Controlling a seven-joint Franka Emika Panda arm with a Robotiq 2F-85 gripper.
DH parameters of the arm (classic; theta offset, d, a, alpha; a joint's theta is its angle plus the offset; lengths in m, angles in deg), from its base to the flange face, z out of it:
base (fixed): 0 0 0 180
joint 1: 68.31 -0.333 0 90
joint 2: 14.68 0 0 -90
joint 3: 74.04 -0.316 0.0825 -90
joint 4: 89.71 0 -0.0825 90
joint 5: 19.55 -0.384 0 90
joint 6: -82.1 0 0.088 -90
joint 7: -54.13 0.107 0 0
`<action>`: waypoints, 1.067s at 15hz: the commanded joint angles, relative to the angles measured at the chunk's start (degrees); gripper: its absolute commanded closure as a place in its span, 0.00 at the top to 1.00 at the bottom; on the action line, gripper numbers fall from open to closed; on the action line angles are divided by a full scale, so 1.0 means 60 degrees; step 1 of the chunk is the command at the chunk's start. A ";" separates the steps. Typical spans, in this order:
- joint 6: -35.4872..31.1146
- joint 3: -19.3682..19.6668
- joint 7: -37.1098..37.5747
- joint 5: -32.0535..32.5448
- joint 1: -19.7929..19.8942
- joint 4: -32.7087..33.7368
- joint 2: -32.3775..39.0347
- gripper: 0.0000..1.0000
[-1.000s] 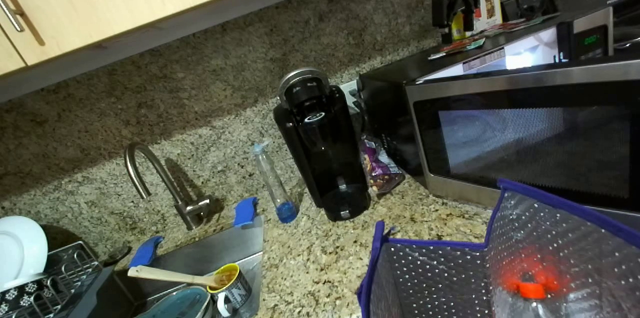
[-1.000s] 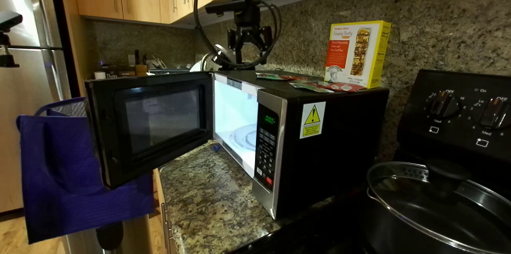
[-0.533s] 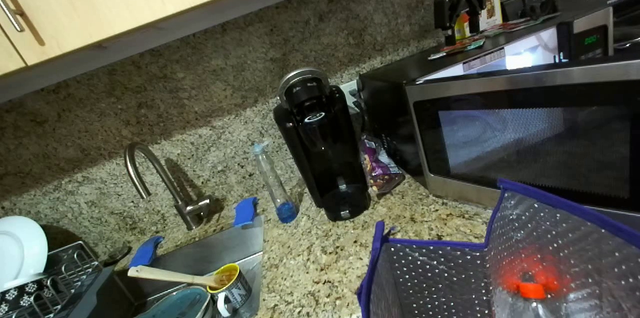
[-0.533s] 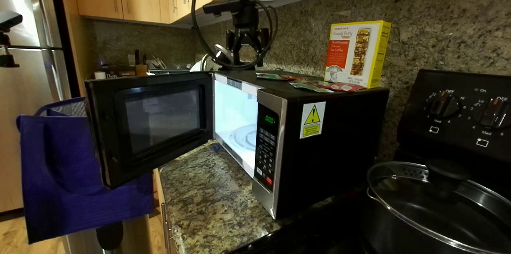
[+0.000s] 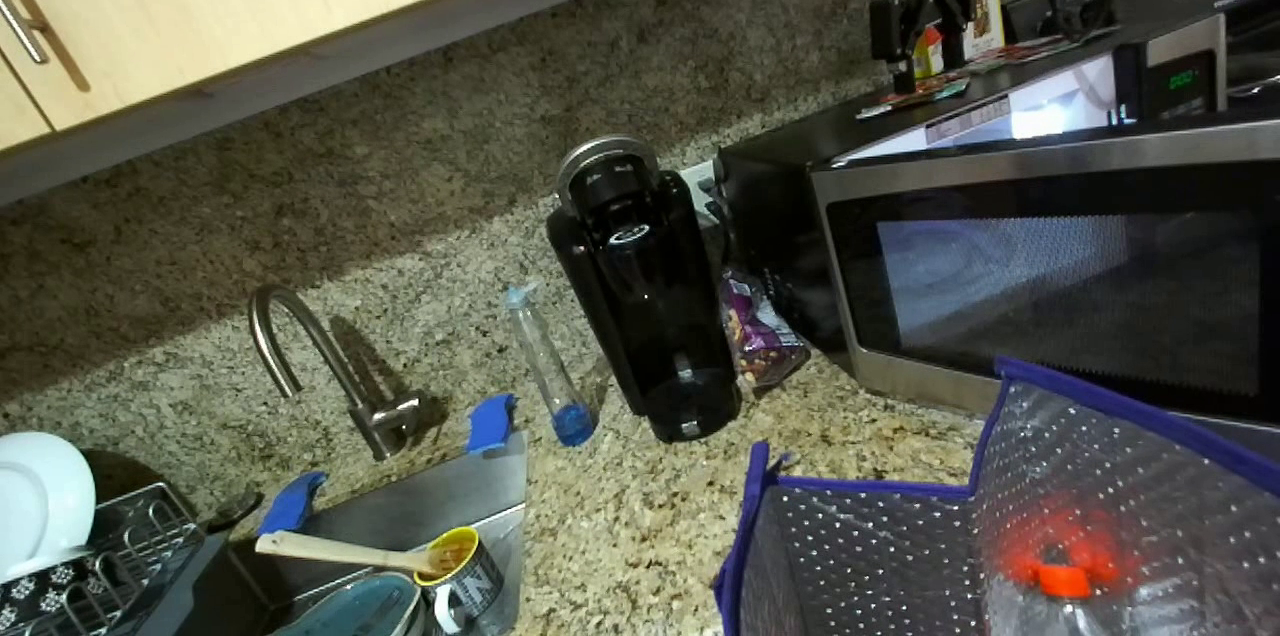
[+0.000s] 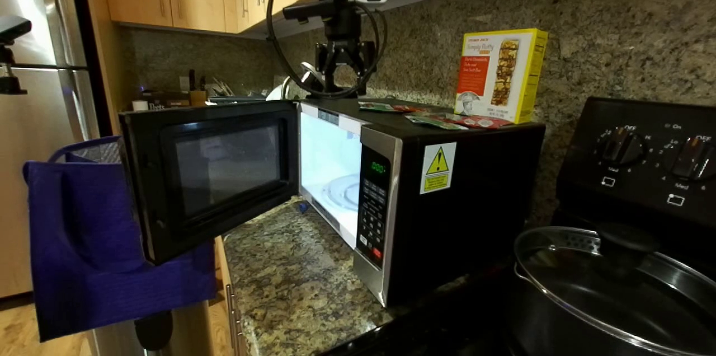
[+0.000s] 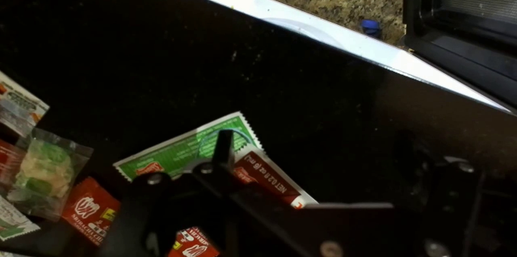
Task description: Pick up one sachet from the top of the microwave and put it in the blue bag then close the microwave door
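Note:
A green-and-white sachet lies flat on the microwave's black top, partly under a dark red packet. My gripper points down just above the microwave top, jaws apart, holding nothing. In the wrist view one dark finger overlaps the green sachet; whether it touches cannot be told. The microwave is lit inside, with its microwave door swung wide open. The blue bag stands beyond that door, and its wide mouth with silvery lining faces up in an exterior view.
Several red packets and a clear packet share the microwave top with an upright yellow-and-white box. A black coffee maker stands beside the microwave. A lidded pot sits on the stove.
My gripper has sunk slightly toward the microwave top and shifted a little sideways, its jaws staying apart. Sachets, door and bag have not moved.

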 commanded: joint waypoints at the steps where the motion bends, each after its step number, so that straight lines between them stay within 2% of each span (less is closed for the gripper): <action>1: 0.0000 0.0000 0.0000 0.0000 0.0000 0.0000 0.0000 1.00; 16: -0.0194 0.0022 0.0132 -0.0028 0.0019 0.0027 0.0119 1.00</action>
